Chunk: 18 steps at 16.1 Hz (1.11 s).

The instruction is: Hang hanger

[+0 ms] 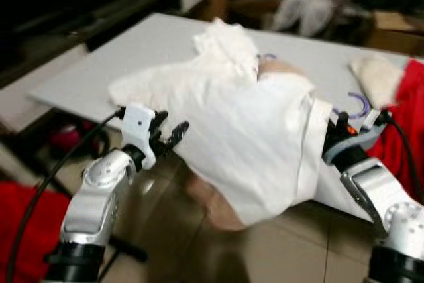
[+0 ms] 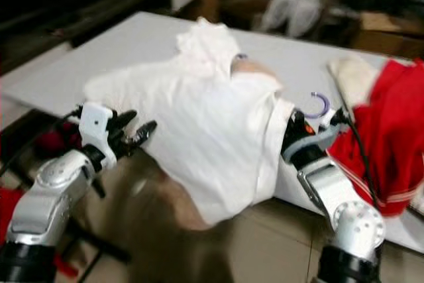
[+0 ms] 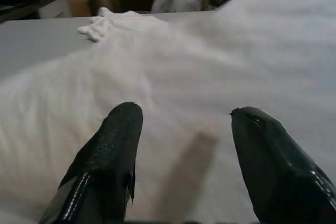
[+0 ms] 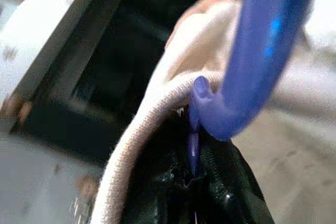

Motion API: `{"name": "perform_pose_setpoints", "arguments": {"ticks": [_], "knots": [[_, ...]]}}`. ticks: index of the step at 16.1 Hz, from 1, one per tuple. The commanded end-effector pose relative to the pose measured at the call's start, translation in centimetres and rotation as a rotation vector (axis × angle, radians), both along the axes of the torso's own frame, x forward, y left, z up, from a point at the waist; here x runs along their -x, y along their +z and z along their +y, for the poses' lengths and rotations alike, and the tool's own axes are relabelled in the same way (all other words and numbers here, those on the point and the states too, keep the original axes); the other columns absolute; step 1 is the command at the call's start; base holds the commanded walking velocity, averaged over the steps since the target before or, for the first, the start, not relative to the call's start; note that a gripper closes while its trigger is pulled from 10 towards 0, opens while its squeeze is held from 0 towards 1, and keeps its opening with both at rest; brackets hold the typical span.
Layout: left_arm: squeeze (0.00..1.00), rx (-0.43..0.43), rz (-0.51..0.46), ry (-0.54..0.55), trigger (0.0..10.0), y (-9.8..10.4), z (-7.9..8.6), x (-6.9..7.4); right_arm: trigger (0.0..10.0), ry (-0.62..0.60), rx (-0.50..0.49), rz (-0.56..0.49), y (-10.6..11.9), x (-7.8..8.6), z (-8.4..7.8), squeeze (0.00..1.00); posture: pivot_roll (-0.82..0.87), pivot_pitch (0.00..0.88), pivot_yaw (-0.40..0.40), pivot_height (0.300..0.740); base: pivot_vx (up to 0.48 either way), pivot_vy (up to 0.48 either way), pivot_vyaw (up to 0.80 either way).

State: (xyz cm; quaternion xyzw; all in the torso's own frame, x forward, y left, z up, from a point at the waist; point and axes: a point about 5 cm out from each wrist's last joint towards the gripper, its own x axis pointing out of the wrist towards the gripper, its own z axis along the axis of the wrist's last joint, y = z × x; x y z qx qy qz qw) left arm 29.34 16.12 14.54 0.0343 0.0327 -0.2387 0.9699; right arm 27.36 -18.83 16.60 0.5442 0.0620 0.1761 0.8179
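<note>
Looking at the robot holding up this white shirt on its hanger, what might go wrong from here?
1. The right gripper pinches the blue hanger together with the collar edge, so the hanger may twist or slip out.
2. The white shirt hangs low beyond the white table edge and could slide off the hanger.
3. The left gripper is open against the cloth, gripping nothing, so that side is unsupported.
</note>
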Motion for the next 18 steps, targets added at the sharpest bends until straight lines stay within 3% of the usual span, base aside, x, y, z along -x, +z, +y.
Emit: {"name": "perform_pose_setpoints", "arguments": {"ticks": [1,4,8,11,15,18], "knots": [[0.00,0.004,0.026,0.026,10.0,-0.3,0.7,0.2,10.0,0.085,0.005,-0.039,0.5,0.3,1.3,0.00,-0.18,0.000,0.030,0.740,0.000,0.000,0.79],[0.00,-0.015,0.036,0.042,10.0,-0.4,1.7,0.8,10.0,0.187,0.045,-0.105,1.2,1.2,2.1,0.00,-0.16,0.000,0.009,0.740,0.000,0.000,0.79],[0.00,-0.065,0.035,0.063,10.0,-0.3,2.9,1.8,10.0,0.250,0.161,-0.056,-0.4,1.1,3.3,0.00,-0.12,0.000,-0.033,0.740,0.000,0.000,0.79],[0.00,-0.103,0.054,0.104,10.0,-1.1,3.5,3.1,10.0,0.331,0.242,-0.051,-1.5,1.3,5.1,0.00,-0.08,0.000,-0.051,0.740,0.000,0.000,0.79],[0.00,-0.090,0.045,0.086,10.0,-1.0,2.9,2.9,10.0,0.286,0.290,-0.026,-2.8,1.7,4.9,0.00,-0.10,0.000,-0.023,0.740,0.000,0.000,0.78],[0.00,-0.097,0.050,0.054,10.0,-1.2,2.0,2.1,10.0,0.186,0.367,-0.001,-3.5,1.6,3.9,0.00,-0.13,0.000,0.023,0.740,0.000,0.000,0.78]]}}
